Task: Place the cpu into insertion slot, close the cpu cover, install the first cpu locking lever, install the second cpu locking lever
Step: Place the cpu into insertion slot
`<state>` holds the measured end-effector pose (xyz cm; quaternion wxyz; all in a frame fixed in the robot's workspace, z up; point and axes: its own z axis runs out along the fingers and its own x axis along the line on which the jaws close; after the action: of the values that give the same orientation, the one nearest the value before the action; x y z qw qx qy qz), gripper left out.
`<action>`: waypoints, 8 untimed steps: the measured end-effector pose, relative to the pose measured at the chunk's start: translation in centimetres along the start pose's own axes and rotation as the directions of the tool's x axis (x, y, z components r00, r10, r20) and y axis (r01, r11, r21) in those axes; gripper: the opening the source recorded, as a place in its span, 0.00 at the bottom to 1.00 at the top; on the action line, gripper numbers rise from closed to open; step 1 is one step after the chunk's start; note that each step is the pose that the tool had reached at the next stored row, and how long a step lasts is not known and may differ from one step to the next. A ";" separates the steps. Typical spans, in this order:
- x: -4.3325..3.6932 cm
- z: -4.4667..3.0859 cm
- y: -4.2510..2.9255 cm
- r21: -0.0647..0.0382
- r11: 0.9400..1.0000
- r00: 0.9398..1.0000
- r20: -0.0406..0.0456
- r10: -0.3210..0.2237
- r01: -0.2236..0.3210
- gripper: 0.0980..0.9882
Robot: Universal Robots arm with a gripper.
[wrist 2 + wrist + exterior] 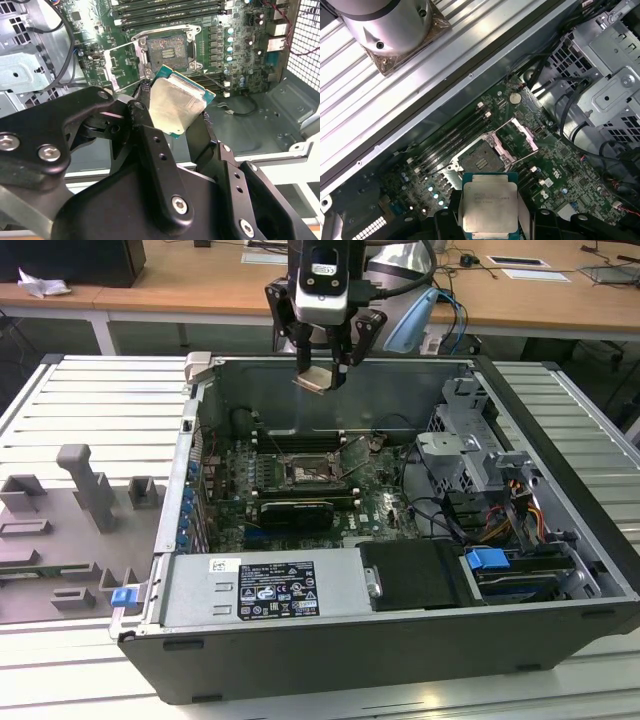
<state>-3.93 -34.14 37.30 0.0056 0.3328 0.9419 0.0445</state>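
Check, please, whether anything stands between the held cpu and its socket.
Nothing visible does. The gripper holds the cpu in the air, and in the first wrist view the socket lies bare beyond it, with the cover swung open beside it.

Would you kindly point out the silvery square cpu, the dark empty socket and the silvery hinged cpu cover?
silvery square cpu (490,200): first wrist view, metal top's middle.
dark empty socket (479,160): first wrist view, contact field.
silvery hinged cpu cover (526,136): first wrist view, frame rail.
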 end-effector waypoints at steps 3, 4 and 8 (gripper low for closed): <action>0.00 0.00 0.00 0.000 1.000 1.000 0.001 0.013 -0.013 0.48; 0.00 0.00 0.00 0.000 1.000 1.000 0.002 0.018 -0.018 0.48; 0.00 0.00 0.00 -0.001 0.999 0.999 0.003 0.033 -0.033 0.48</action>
<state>-3.93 -34.14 37.30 0.0063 0.3482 0.9364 0.0444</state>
